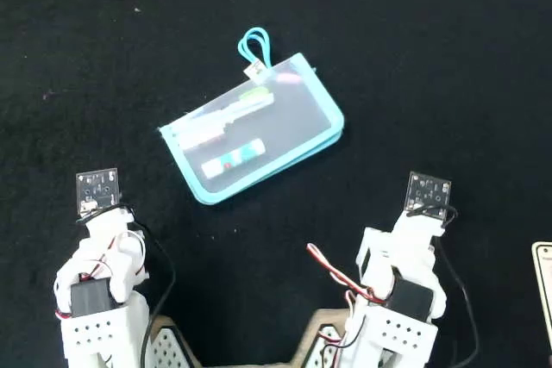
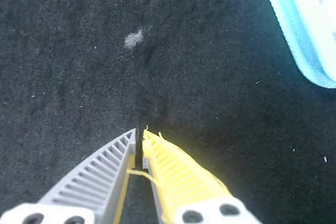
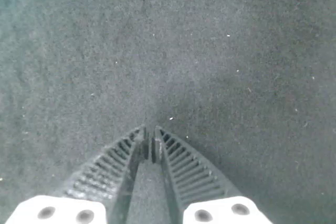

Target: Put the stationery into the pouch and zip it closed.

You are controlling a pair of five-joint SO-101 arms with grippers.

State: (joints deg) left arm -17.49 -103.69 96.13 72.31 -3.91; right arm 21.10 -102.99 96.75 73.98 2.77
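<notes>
A translucent pouch [image 1: 254, 131] with a light-blue border lies tilted in the middle of the black table, its blue zipper loop [image 1: 254, 45] at the far end. Stationery shows through its cover: a white and green pen [image 1: 226, 118] and a small white stick [image 1: 233, 159]. The pouch's blue corner [image 2: 310, 35] edges into the left wrist view. My left gripper [image 2: 142, 132] is shut over bare cloth, near the table's front left. My right gripper [image 3: 150, 132] is also shut with nothing in it, at the front right.
A pale lint speck [image 2: 134, 38] lies on the black cloth [image 1: 431, 84] ahead of the left gripper. A white card-like object [image 1: 543, 286] pokes in at the right edge. Both arm bases [image 1: 95, 325] stand at the front edge.
</notes>
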